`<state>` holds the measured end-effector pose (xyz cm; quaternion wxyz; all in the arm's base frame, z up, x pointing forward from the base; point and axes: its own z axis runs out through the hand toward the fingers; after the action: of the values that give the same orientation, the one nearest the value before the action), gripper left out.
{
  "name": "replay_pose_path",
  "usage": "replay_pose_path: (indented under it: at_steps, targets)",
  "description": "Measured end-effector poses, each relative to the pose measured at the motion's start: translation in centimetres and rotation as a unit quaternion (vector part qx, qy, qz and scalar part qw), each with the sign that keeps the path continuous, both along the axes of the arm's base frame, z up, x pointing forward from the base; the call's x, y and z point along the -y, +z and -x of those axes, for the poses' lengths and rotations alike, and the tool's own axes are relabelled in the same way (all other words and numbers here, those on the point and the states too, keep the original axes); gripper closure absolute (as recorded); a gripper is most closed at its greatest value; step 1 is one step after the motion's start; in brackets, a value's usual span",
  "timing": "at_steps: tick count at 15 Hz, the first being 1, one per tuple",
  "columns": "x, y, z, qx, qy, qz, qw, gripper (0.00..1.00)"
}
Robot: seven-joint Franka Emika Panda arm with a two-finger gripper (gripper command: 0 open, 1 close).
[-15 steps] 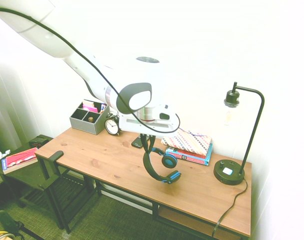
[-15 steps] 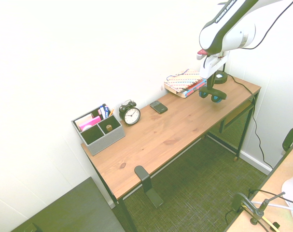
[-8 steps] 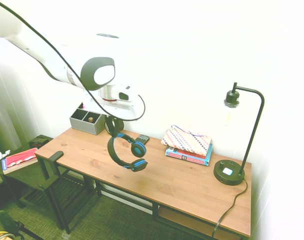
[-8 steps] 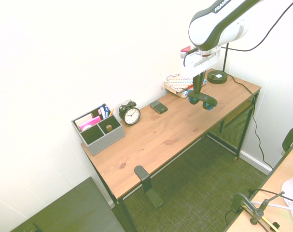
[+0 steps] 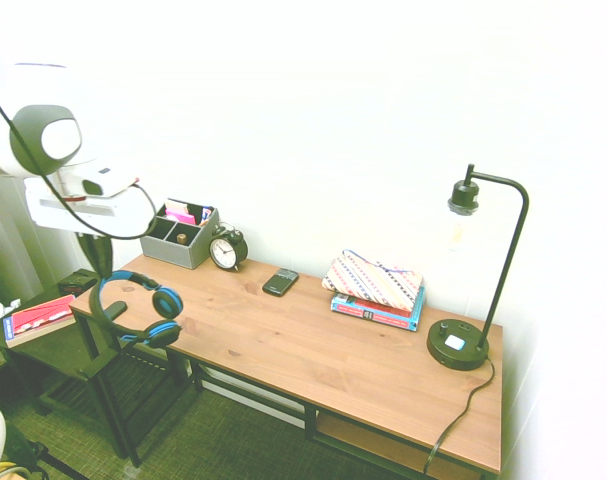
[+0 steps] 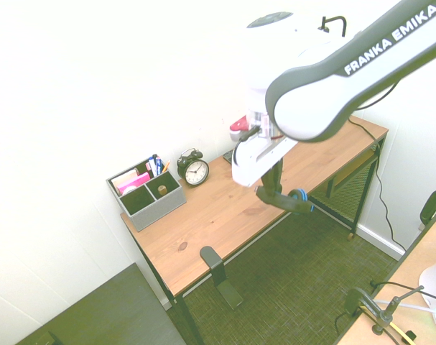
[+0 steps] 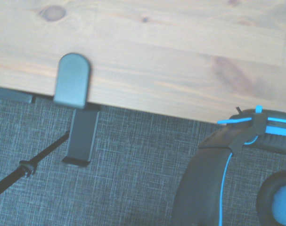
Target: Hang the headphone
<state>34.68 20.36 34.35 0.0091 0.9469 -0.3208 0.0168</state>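
While pincer (image 5: 96,262) clenches headphone (image 5: 135,308) headband, grey organizer (image 5: 177,235) holds pink items, pens

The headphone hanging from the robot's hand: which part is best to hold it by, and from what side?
The top of the headband, from above. The hand, pointing down, is shut on the headphone there, so the arch hangs open with both ear cups sticking out to the side, free to slip over the black hook clamped at the desk edge.
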Motion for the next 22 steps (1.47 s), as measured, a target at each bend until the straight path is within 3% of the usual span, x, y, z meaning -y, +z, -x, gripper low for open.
replay_pose_path:
  at_steps: [4,13,20,21,22]
  targets:
    - [-6.4,-5.4,1.7,0.0,0.001,0.007,1.0,1.0]
    - [-13.7,-18.5,0.3,-0.033,-0.006,0.037,0.999,1.0]
    - [-15.6,-22.9,-2.3,-0.017,-0.002,0.064,0.998,1.0]
    - [-15.9,-23.4,-2.4,-0.017,-0.002,0.065,0.998,0.0]
    - [-16.3,-23.9,-2.4,-0.02,-0.002,0.065,0.998,0.0]
